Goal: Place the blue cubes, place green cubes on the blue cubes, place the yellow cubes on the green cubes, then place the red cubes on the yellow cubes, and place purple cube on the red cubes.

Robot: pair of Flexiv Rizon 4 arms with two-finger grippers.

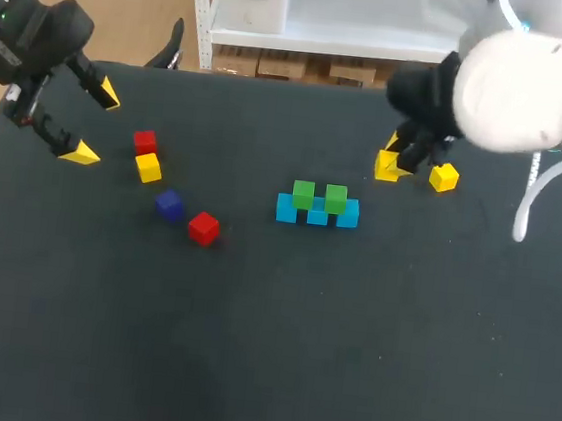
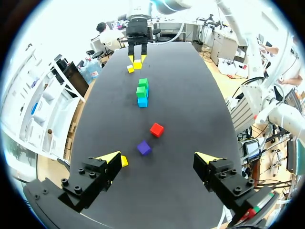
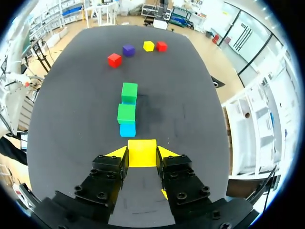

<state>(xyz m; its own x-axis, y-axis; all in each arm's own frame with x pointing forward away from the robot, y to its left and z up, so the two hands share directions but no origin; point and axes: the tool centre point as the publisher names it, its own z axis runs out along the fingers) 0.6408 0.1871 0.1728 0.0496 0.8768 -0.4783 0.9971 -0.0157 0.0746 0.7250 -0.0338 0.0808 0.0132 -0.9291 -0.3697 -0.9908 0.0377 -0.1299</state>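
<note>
Head view looks down on a dark worktop (image 1: 274,371). Near the middle of the frame, three blue cubes (image 1: 317,214) sit in a row, with small gaps between them. Two green cubes (image 1: 303,194) sit on top of them, with a small gap between the two.

At the upper right, the right end effector (image 1: 399,159) pinches a yellow cube (image 1: 386,166). A second yellow cube (image 1: 443,177) lies just beside it, on the right. The pinched cube is held clear of the worktop.

At the upper left, the left end effector (image 1: 91,122) is spread wide and holds nothing. To its right sit a red cube (image 1: 144,142) and a third yellow cube (image 1: 148,166), close together. A purple cube (image 1: 169,204) and a second red cube (image 1: 203,227) lie a bit lower, near each other, between that pair and the blue row.

Right wrist view shows both fingers pressed on the sides of the yellow cube, with the blue and green cubes straight ahead of it. Left wrist view shows the spread fingers, with the third yellow cube just beside one finger and the purple cube ahead.
</note>
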